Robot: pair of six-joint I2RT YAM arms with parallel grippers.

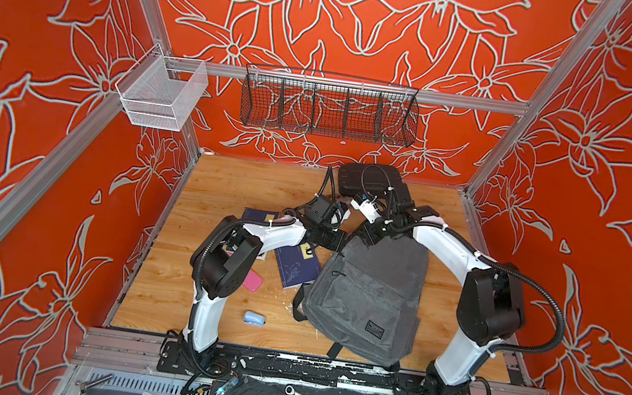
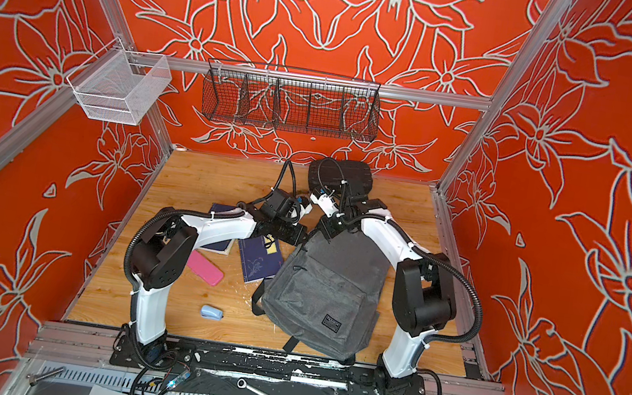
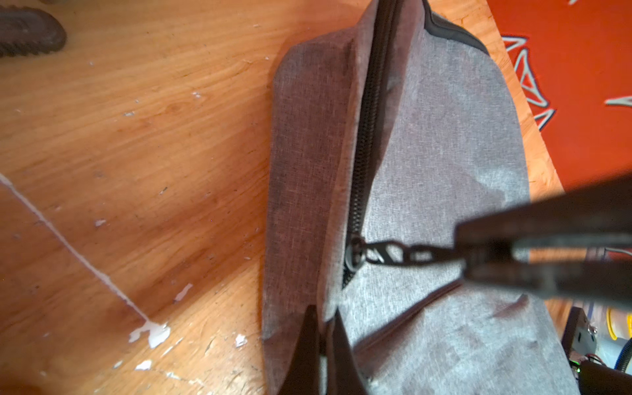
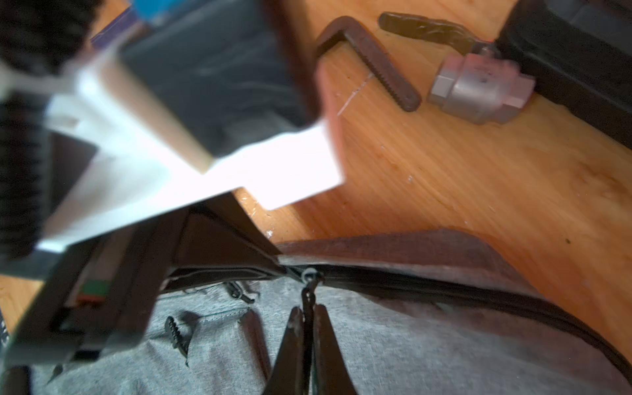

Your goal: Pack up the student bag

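Grey heathered fabric marks out the student bag [image 1: 367, 298], which lies flat on the wooden counter [image 1: 222, 194]. Its logo patch faces up, its bottom end points toward the arm bases, and its zippered top end points away from them. Both arms meet at that top end. The right gripper [image 4: 307, 313] is clenched on the black zipper pull [image 4: 308, 294] of the bag's main zipper, and the pull is stretched taut from the slider. The left gripper [image 3: 323, 323] is clamped shut on the bag's fabric just beside the zipper line, near the slider. Just beyond the bag's top end sits a black ribbed case [image 1: 369, 181]. On the left arm's side of the bag, a navy notebook [image 1: 294, 267] lies just beside its edge. Farther out from the bag are a pink case [image 1: 254, 281] and a small pale blue item [image 1: 254, 318].
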